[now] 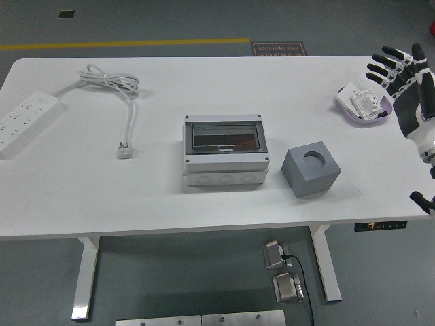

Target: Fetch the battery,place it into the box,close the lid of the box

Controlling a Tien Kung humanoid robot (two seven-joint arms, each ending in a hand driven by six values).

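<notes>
1. Head view — the right hand [412,95] hangs over the table's [204,88] right edge, its fingers [382,66] spread and holding nothing.
2. Just below the fingertips sits a purple tray [385,112] with the battery [366,102] in it.
3. The box [223,150], lid closed, sits far left of the fingers — a gray cube [310,169] lies between.

Your right hand [408,88] is at the table's [204,197] far right edge, fingers spread and holding nothing, just right of the purple tray [367,109] with its white pieces. The box [224,149] sits mid-table with its clear lid down. A grey cube [310,170] with a round hole lies just to its right. The power strip [24,119] and its coiled cord [115,85] lie far left.
</notes>
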